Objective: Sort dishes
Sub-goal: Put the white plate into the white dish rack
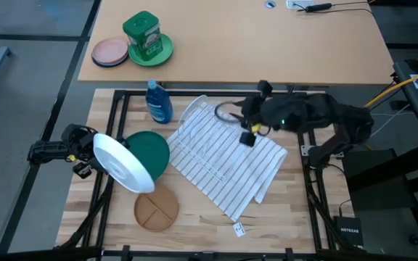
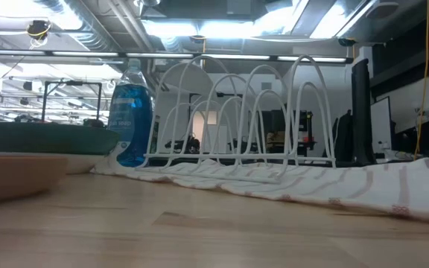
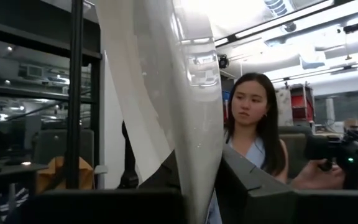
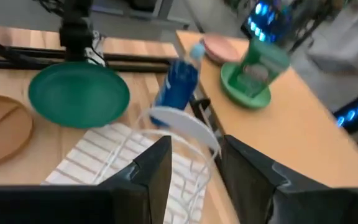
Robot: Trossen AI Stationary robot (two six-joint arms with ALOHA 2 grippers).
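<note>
My left gripper is at the table's left side, shut on a white plate held in the air over the dark green plate. The green plate lies flat on the table, and the tan divided plate lies flat nearer the near edge. A second white plate stands on edge in the wire dish rack. My right gripper hovers open above the rack's far right part and touches nothing. My left gripper pinches the white plate's rim between its two fingers, one on each face. The fingers reach in from the table's left, roughly level. The plate is lifted clear and tilted, its far rim out over the green plate.
The rack stands on a striped cloth. A blue soap bottle stands by the rack's far left corner. On the far table are a pink plate and a pale green plate with a green canister. A person sits beyond the table.
</note>
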